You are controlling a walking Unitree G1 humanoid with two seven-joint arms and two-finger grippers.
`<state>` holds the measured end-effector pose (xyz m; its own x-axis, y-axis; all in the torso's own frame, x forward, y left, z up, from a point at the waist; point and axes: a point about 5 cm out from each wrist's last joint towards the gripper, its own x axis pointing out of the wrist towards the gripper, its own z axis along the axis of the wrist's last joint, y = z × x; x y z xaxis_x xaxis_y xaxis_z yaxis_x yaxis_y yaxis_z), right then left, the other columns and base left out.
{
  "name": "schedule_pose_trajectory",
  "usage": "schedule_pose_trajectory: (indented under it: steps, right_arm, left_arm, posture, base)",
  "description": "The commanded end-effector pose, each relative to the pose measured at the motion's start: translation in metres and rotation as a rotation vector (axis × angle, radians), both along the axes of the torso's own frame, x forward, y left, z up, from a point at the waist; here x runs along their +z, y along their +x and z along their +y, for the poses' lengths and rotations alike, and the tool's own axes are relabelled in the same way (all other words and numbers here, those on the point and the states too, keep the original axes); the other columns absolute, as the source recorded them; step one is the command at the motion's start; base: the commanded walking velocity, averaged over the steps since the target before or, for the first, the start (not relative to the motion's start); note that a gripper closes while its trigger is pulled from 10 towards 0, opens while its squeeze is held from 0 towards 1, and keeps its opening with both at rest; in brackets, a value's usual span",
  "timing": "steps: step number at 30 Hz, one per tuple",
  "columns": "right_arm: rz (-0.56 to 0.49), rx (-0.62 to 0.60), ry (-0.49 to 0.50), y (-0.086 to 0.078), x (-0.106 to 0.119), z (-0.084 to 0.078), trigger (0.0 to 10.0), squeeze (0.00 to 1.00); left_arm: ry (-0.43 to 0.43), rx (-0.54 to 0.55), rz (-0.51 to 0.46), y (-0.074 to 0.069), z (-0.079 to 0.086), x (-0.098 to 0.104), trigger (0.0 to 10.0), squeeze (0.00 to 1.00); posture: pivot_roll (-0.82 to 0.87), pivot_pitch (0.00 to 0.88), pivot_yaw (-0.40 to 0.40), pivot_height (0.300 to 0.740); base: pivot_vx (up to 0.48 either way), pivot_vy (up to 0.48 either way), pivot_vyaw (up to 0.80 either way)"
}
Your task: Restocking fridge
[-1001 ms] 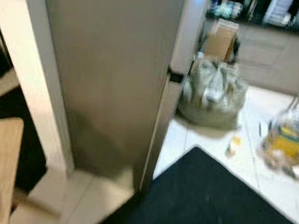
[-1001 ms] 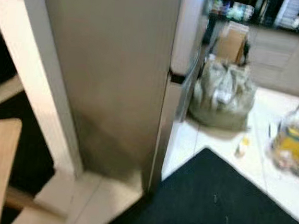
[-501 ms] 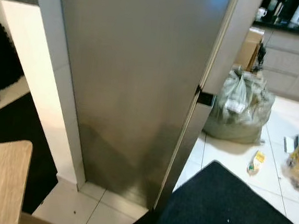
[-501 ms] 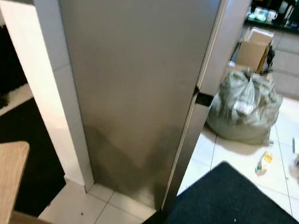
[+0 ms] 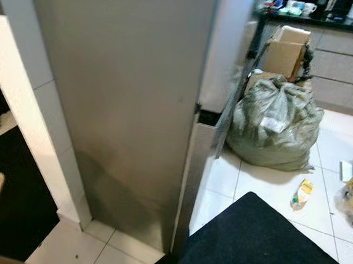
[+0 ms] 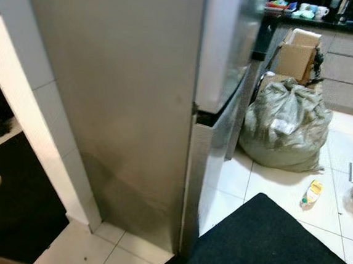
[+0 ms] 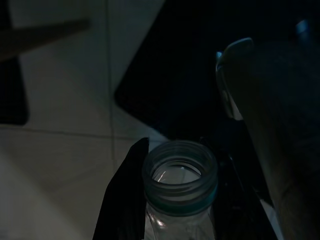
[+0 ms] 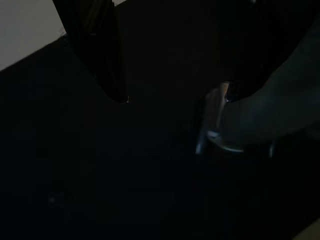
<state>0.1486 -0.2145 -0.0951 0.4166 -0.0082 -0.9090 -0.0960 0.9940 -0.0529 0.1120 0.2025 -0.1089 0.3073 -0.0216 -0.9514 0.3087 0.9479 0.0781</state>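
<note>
The fridge [image 5: 124,96] stands close ahead, its steel side facing the camera and its doors turned toward the kitchen on the right. The dark seam between the upper and lower door sits at its front corner.

In the left wrist view, the left end effector [image 7: 177,200] is clamped on a clear jar [image 7: 180,182] with an open mouth, 1 black finger on each side of the neck, above pale tiles and the edge of a dark mat [image 5: 265,251].

In the dark right wrist view, the right end effector [image 8: 165,95] hangs over the mat; I cannot tell whether its fingers are open or closed.

The mat lies on the white tiled floor [image 5: 222,179] right of the fridge. Beyond it a stuffed grey-green sack [image 5: 275,125] sits in front of the fridge doors, with a cardboard box [image 5: 285,52] behind it. A small yellow carton [image 5: 301,193] lies on the tiles near the sack. A dark bench [image 5: 322,21] with cups runs along the back.
</note>
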Motion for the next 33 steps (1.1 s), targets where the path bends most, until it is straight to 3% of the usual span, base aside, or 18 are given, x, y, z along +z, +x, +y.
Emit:
schedule_pose_trajectory:
  steps: [1, 4, 7, 8, 11, 12, 16, 19, 22, 26, 31, 33]
  right_arm:
    - [0.003, -0.012, 0.01, -0.002, -0.001, 0.002, 10.0, 0.0]
    - [-0.043, -0.002, 0.016, 0.009, 0.003, 0.002, 10.0, 0.0]
    - [-0.133, 0.007, 0.041, 0.033, 0.014, 0.005, 10.0, 0.0]
    - [-0.133, 0.007, 0.041, 0.033, 0.014, 0.005, 10.0, 0.0]
    - [-0.242, 0.03, 0.074, 0.062, 0.029, 0.011, 10.0, 0.0]
    - [-0.242, 0.03, 0.074, 0.062, 0.029, 0.011, 10.0, 0.0]
    - [-0.36, 0.083, 0.098, 0.097, 0.051, 0.021, 10.0, 0.0]
    - [-0.375, 0.09, 0.102, 0.101, 0.054, 0.023, 10.0, 0.0]
    - [-0.451, 0.154, 0.134, 0.123, 0.07, 0.036, 10.0, 0.0]
    - [-0.468, 0.206, 0.142, 0.129, 0.075, 0.045, 10.0, 0.0]
    - [-0.395, 0.199, 0.113, 0.116, 0.063, 0.043, 10.0, 0.0]
    - [-0.327, 0.193, 0.088, 0.1, 0.05, 0.039, 10.0, 0.0]
  left_arm:
    - [-0.021, 0.007, 0.008, -0.003, -0.005, -0.001, 10.0, 0.0]
    - [-0.022, 0.005, 0.008, -0.003, -0.005, -0.001, 10.0, 0.0]
    - [-0.022, 0.002, 0.009, -0.003, -0.005, -0.001, 10.0, 0.0]
    - [-0.022, 0.002, 0.009, -0.003, -0.005, -0.001, 10.0, 0.0]
    - [-0.021, -0.001, 0.01, -0.003, -0.005, -0.001, 10.0, 0.0]
    - [-0.021, -0.001, 0.01, -0.003, -0.005, -0.001, 10.0, 0.0]
    - [-0.019, -0.002, 0.008, -0.002, -0.004, -0.001, 10.0, 0.0]
    - [-0.019, -0.002, 0.008, -0.002, -0.004, -0.001, 10.0, 0.0]
    - [-0.022, -0.004, 0.009, -0.002, -0.005, -0.001, 10.0, 0.0]
    - [-0.024, -0.004, 0.01, -0.002, -0.006, -0.001, 10.0, 0.0]
    - [-0.022, 0.0, 0.009, -0.002, -0.006, -0.001, 10.0, 0.0]
    - [-0.021, 0.002, 0.009, -0.003, -0.006, -0.002, 10.0, 0.0]
  posture:
    - [-0.02, 0.0, 0.003, 0.74]
    - [-0.02, 0.0, 0.004, 0.74]
    - [-0.02, 0.0, 0.004, 0.74]
    - [-0.02, 0.0, 0.004, 0.74]
    - [-0.03, 0.0, 0.005, 0.74]
    - [-0.03, 0.0, 0.005, 0.74]
    - [-0.02, 0.0, 0.0, 0.74]
    - [-0.02, 0.0, 0.0, 0.74]
    - [-0.02, 0.0, -0.001, 0.74]
    - [-0.02, 0.0, -0.003, 0.74]
    - [-0.02, 0.0, -0.005, 0.74]
    - [-0.02, 0.0, -0.007, 0.74]
  base:
    - [0.0, 0.0, 0.0]
    - [0.0, 0.0, 0.0]
    - [0.0, 0.0, 0.0]
    - [0.0, 0.0, 0.0]
    - [0.0, 0.0, 0.0]
    - [0.0, 0.0, 0.0]
    - [0.0, 0.0, 0.0]
    - [0.0, 0.0, 0.0]
    - [0.0, 0.0, 0.0]
    - [0.0, 0.0, 0.0]
    - [0.0, 0.0, 0.0]
    - [0.0, 0.0, -0.39]
